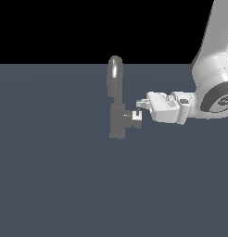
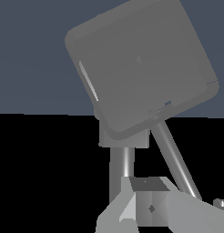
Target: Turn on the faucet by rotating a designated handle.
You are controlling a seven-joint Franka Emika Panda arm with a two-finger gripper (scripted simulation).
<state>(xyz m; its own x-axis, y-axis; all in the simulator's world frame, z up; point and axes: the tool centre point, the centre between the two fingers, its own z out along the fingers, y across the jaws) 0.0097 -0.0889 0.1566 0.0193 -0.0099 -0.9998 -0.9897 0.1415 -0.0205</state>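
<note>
Closest to your wrist camera sat the gripper (image 2: 145,214) itself, its pale fingertips bunched at the frame's edge, and right beyond them the blocky end of the handle (image 2: 141,68) filled most of the view, a rounded grey square tilted to one side with a thin rod slanting off behind it. You had brought the arm in sideways, roughly level with the stub, presumably because that lever projects horizontally from the faucet body and can only be met end-on. In the exterior view the gripper (image 1: 140,105) stood just at the handle (image 1: 134,119), on the exterior view's right of the faucet (image 1: 117,99), fingertips at or just above the stub's outer end — whether they actually touched it I couldn't make out. How wide the claw stood was no clearer: the fingers overlapped the stub in one view and were cropped in the other, so I can't tell whether it had hold of anything. Farther back, the faucet stood upright on the flat dark floor, boxy body low, glossy arched spout rising above — well out of your gripper's path, which suited a turn about the stub.
</note>
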